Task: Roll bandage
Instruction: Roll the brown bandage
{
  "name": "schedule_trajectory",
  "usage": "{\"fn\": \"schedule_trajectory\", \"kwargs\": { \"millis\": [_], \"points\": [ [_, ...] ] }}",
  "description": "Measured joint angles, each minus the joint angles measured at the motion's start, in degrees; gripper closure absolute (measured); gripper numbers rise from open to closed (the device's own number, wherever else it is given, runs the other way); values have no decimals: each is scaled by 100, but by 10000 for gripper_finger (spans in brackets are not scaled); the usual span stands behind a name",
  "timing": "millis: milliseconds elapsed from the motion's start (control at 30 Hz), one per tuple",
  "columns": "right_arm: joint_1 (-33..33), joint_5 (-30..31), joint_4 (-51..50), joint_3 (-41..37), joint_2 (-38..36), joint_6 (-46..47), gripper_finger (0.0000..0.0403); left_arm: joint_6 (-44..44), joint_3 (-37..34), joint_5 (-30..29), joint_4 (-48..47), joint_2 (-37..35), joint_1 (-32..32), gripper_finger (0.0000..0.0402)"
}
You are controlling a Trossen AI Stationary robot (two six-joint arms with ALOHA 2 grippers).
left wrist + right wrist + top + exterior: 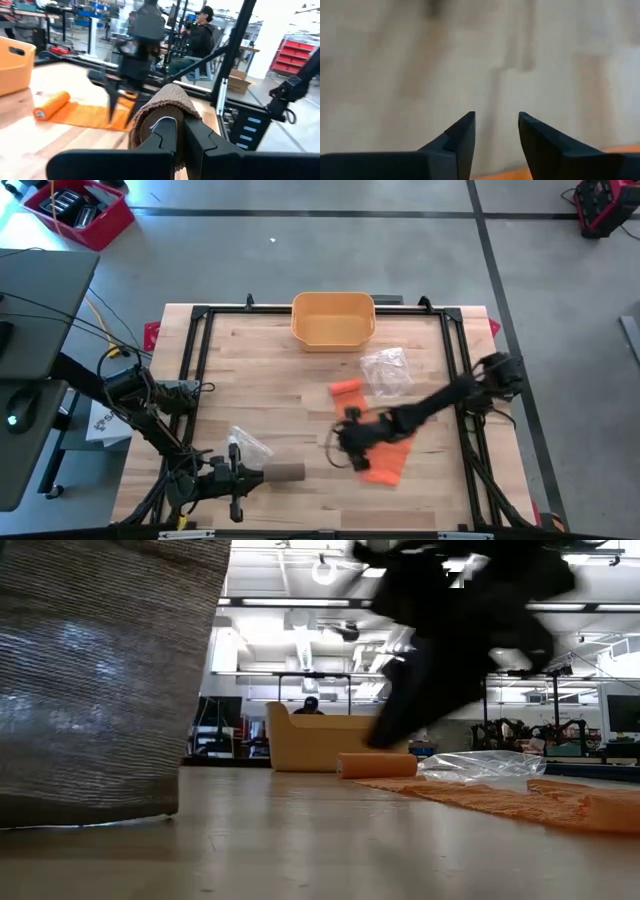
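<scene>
Table (300, 400) of pale wood planks carries your orange bandage strip (385, 460) at four o'clock, roll end (346, 389) near centre; right gripper (340, 448) hovers parted there. Left gripper (255, 474) clamps the brown roll (285, 472) at six.

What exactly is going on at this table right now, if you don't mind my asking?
The right gripper hovers with fingers apart, holding nothing, over the partly unrolled orange bandage, whose rolled end lies toward the yellow bin. The left gripper is shut at the near edge, holding up a brown bandage roll. A clear plastic bag lies nearby.
</scene>
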Motion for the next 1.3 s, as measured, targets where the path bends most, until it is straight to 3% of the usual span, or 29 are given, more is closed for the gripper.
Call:
{"fn": "schedule_trajectory", "kwargs": {
  "millis": [100,200,367,433,733,900,1033,1300],
  "points": [
    [580,158,1907,-806,-272,415,271,-221,-188,606,162,0,254,401],
    [1156,1002,3063,-1008,-362,316,277,94,-420,1438,903,0,643,401],
    [1577,1488,2892,-781,-1027,-79,288,1253,-844,2445,2596,0,1156,401],
    [1683,1540,2893,-711,-1282,-138,291,1386,-962,2680,2654,-26,1285,401],
    [1725,1981,3691,-573,-938,-689,300,1401,-999,3217,2653,-52,1759,401],
    [1544,1720,3845,-396,-691,-802,265,1401,-999,3281,2659,-52,1883,401],
    [1514,1950,3785,-311,-667,-826,227,1442,-993,3278,2659,-52,1934,401],
    [1514,2304,3657,-217,-632,-802,219,1443,-981,3240,2659,-52,1967,401]
  ]
}}
